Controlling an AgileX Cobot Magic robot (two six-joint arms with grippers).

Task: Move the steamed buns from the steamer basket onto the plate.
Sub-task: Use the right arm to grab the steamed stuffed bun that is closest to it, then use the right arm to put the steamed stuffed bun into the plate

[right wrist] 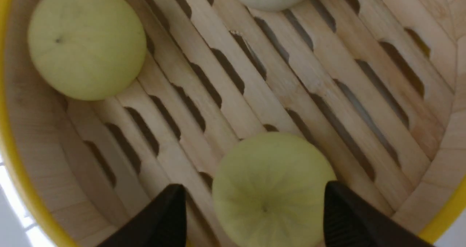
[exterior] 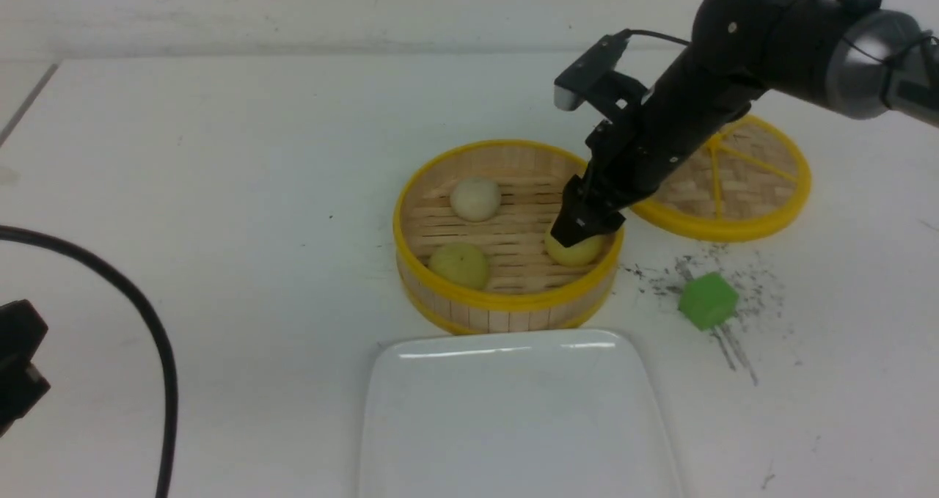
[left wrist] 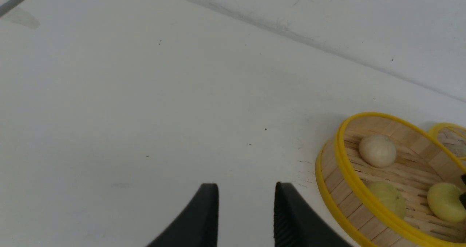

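**No bun on the plate yet; the first pick is being lined up**

None of the three buns has been moved. All of them lie on the slatted floor of the basket point(exterior: 506, 304). An off-white bun point(exterior: 475, 198) sits toward the far side, a yellow bun point(exterior: 459, 265) at the near left, and a second yellow bun point(exterior: 576, 254) at the near right, close to the wall. They are well apart from one another.

The right claw point(exterior: 579, 232) is lowered into the basket over the second yellow bun. In the right wrist view its fingers are seen on either side of that bun. A strip of floor shows between one finger and the bun, and the other finger stands at the bun's edge. Whether that finger touches the bun cannot be told. The claw is judged to be open around the bun, with no grip made yet.

The plate point(exterior: 513, 410) is set just in front of the basket, on the robot's side, and nothing is seen on it. The whole task is therefore judged to be left: three picks and three placements, of which only the first approach is in hand.

The left claw point(left wrist: 247, 188) is held over the bare surface point(exterior: 220, 190), off to the basket's left. Its fingers are parted and nothing is held between them.

Beyond the basket's right side, the lid point(exterior: 733, 182) lies flat. A green cube point(exterior: 707, 301) rests among dark specks near the basket's right, apart from both basket and plate.
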